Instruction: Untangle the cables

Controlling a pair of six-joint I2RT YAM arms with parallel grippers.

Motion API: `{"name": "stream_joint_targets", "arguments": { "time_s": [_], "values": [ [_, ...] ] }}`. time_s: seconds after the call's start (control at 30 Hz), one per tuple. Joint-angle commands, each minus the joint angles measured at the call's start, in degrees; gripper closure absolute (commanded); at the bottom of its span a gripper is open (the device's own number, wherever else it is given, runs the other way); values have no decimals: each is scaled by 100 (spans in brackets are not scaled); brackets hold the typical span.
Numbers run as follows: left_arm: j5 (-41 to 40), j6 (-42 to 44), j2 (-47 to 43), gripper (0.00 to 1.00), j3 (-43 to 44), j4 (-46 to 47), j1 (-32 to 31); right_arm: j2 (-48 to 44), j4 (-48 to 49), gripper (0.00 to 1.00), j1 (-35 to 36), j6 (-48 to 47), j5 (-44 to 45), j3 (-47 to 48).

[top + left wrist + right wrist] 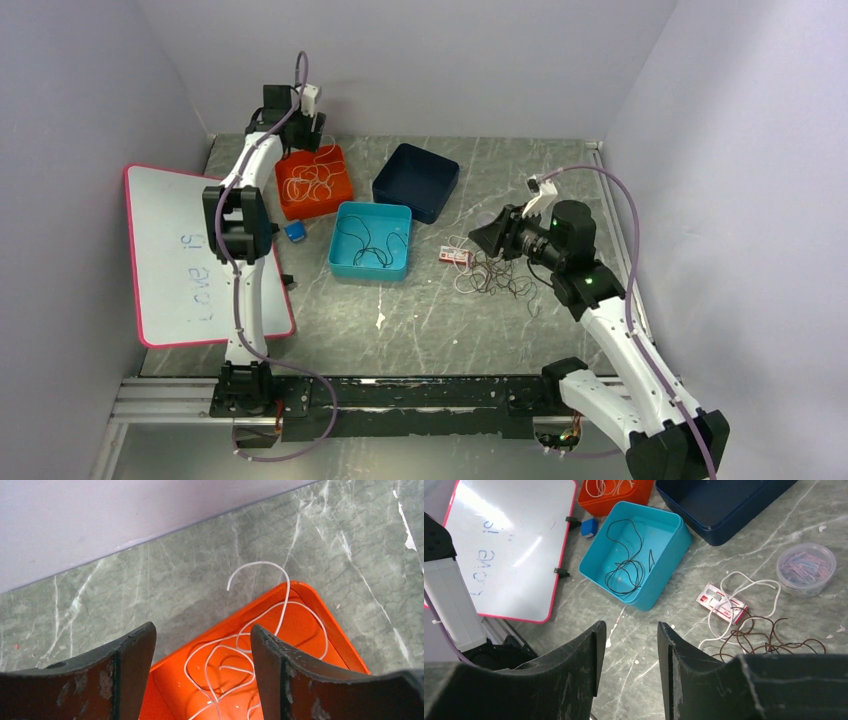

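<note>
Left gripper (202,635): hung over the far corner of the orange tray (340,630), close to the back wall; jaws spread wide, nothing between them.
Right gripper (626,630): hovered above the marbled table (684,600), tilted toward its middle; jaws parted, empty.
White cable (260,563): lay coiled in the orange tray, one end arched over the rim and out above the table.
Black cable (626,572): lay looped inside the teal tray (664,565).
Tangle (769,640): brown and white strands, heaped on the table on the right arm's side of the teal tray, partly across a red-and-white card (721,605).
Navy tray (724,505): stood just beyond the teal tray, beside the orange one.
Paper-clip tub (806,570): sat near the tangle, apart from the trays.
Whiteboard (185,255): lay flat by the left arm, pink-framed, blue writing on it.
</note>
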Motion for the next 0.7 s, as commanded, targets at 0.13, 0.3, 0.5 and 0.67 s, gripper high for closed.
{"name": "stream_joint_targets", "arguments": {
  "time_s": [0.13,0.3,0.5,0.67],
  "values": [
    [162,235,330,29,513,311,30,134,285,54,-21,6,-63,-107],
    [552,291,393,30,525,363,31,162,270,54,-21,-43,-51,-118],
    [813,276,475,32,543,489,24,201,310,54,-20,-32,-62,-146],
    [760,286,659,34,665,504,14,219,316,54,-21,-29,-64,-156]
  ]
}}
